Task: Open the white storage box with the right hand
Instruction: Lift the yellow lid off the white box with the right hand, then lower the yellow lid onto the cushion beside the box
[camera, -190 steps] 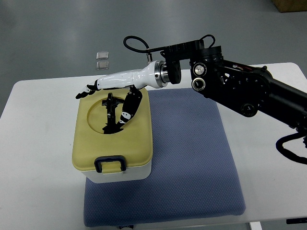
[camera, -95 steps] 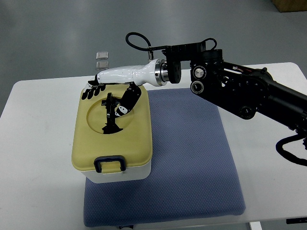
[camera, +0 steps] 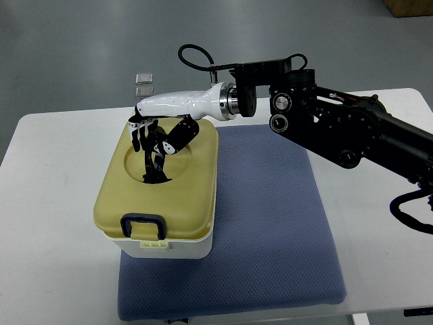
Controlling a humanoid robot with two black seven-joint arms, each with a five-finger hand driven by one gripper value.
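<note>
Right hand (camera: 154, 135) fingers curled around black handle (camera: 153, 164) of yellow lid (camera: 157, 191); lid tilted, lifting off white storage box (camera: 166, 247).

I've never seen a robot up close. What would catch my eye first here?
Probably the big black robot arm reaching in from the right, ending in a white right hand whose dark fingers curl around the black handle in the middle of a yellow lid. That lid sits tilted on a white storage box, which stands on a blue mat on a white table.
</note>
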